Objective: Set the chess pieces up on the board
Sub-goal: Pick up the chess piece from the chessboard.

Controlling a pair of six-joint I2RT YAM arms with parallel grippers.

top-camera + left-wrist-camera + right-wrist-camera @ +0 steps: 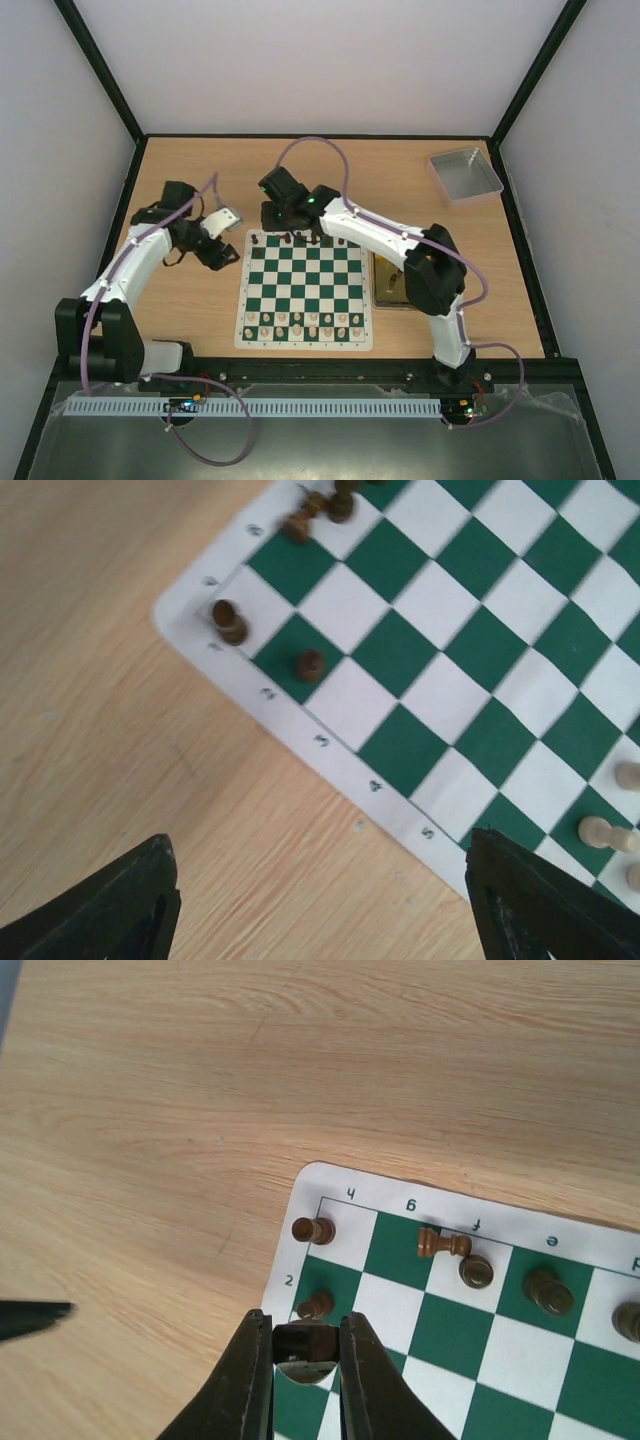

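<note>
Chess pieces (300, 238) on far rows of the board (304, 285), tin (382, 285) just right, tray (465, 173) farther back

Bright, even light leaves only faint shadows on the bench (380, 170). The left wrist view is slightly blurred.

top: overhead from near edge, whole table (200, 170) | wrists: close, facing down | shared: board (305, 290) far-left corner

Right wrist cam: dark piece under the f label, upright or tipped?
Tipped: the piece lies on its side on the board; its neighbours stand upright.
</note>
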